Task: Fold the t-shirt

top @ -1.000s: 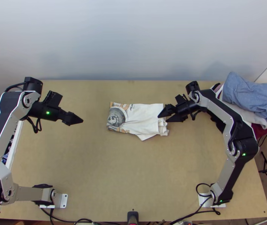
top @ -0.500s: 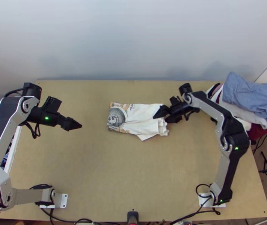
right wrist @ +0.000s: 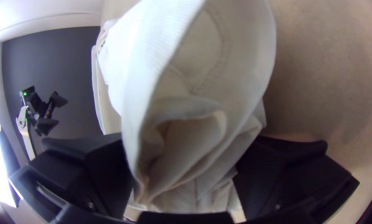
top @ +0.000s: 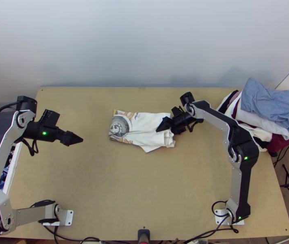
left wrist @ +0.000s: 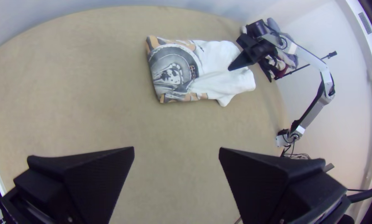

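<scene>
Top view: one folded t-shirt (top: 142, 131), one unclenched left hand (top: 79, 139), one right hand (top: 165, 129) parted around its cloth.

Clothes heap (top: 271, 103) far right; white basket (top: 14, 171) left, probably holding cloth (top: 3, 178).

Bright light glares at the right wrist view's edge.
</scene>
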Available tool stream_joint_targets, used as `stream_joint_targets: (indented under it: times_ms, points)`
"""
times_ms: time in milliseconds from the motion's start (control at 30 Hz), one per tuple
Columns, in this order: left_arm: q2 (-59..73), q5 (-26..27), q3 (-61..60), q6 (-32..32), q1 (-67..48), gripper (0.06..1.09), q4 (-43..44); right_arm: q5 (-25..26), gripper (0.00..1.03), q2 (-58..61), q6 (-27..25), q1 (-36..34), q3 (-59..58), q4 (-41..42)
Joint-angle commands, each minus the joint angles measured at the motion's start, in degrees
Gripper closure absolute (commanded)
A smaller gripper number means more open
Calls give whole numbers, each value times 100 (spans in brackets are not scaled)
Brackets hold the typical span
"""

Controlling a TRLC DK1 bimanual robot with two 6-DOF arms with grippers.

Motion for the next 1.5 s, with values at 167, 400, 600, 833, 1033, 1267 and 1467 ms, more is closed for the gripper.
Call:
stream_joint_targets:
  times_ms: [167, 400, 600, 833, 1033, 1267, 1467]
  points:
    - [-153, -6, -245, 168, 337, 10, -12, 66, 100, -225, 411, 89, -261, 1020]
    - [-206, -6, -298, 335, 504, 10, -91, 57, 100, -928, 455, 150, 55, 897]
    - [-197, -6, -351, 440, 557, 10, -109, 57, 100, -1420, 561, -8, 829, 572]
    - [-126, -15, -369, 563, 583, 10, -109, 128, 100, -1368, 499, -263, 2543, -597]
    - [-56, -15, -386, 686, 601, 10, -118, 673, 100, -1306, -125, -342, 3808, -1810]
    - [67, -6, -395, 801, 566, 10, -109, 1305, 100, -1482, -872, -1001, 4204, -2821]
    - [120, -6, -448, 950, 557, 10, -109, 1894, 100, -1930, -1355, -1713, 4248, -2882]
